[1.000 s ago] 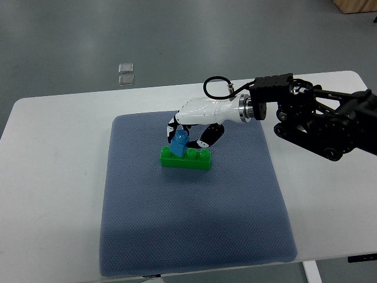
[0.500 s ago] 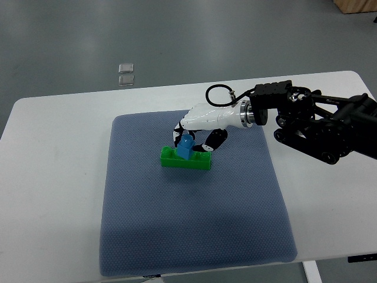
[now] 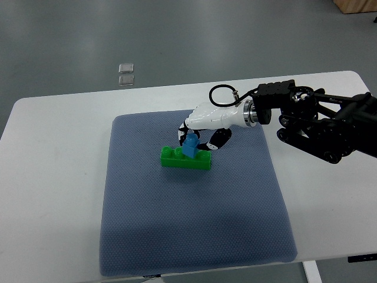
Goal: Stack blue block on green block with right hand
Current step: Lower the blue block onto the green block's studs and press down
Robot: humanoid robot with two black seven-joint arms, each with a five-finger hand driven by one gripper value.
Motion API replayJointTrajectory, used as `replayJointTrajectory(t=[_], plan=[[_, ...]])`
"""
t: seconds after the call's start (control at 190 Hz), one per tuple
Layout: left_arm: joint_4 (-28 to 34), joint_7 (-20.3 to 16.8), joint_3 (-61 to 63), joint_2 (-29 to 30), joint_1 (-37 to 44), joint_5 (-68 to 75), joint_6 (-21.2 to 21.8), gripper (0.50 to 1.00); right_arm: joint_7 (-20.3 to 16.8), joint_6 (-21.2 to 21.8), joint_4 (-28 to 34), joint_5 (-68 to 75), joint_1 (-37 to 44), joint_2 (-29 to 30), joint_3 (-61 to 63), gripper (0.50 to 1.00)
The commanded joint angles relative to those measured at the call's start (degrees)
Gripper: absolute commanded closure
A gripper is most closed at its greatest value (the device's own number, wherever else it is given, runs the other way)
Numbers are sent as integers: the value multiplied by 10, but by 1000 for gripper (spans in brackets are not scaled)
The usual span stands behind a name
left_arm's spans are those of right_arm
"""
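Since the earlier frames, the right hand (image 3: 199,131) has shifted to the right along the green block (image 3: 186,158), carrying the blue block (image 3: 190,145) from over that block's left end to about its middle. Now the blue block sits on the green block's studded top, tilted a little, with two studs of the green block showing to its left and one to its right.

White with black finger joints, the hand reaches in from the right on a black arm (image 3: 321,125) and hangs just above and beyond the two blocks. Its fingers (image 3: 184,131) curl down around the blue block's far side, and another finger (image 3: 215,140) bends down to the right of it, its tip just beside the green block's far edge. They appear pinched on the blue block, though whether the grip is firm or loosening cannot be told from this view.

Both blocks lie on a grey-blue mat (image 3: 188,236) spread over a white table (image 3: 53,188), towards the mat's far half.
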Motion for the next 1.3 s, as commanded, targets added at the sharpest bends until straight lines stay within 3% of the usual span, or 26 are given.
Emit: replayJointTrajectory(t=[0.0, 1.247, 1.295], plan=[[0, 0, 0, 0, 0, 0, 0, 500, 0, -1, -3, -1, -1, 3, 0, 1000], [0, 0, 0, 0, 1, 0, 0, 500, -7, -52, -14, -24, -11, 14, -39, 1000], [0, 0, 0, 0, 0, 0, 0, 500, -7, -55, -14, -23, -11, 13, -38, 936]])
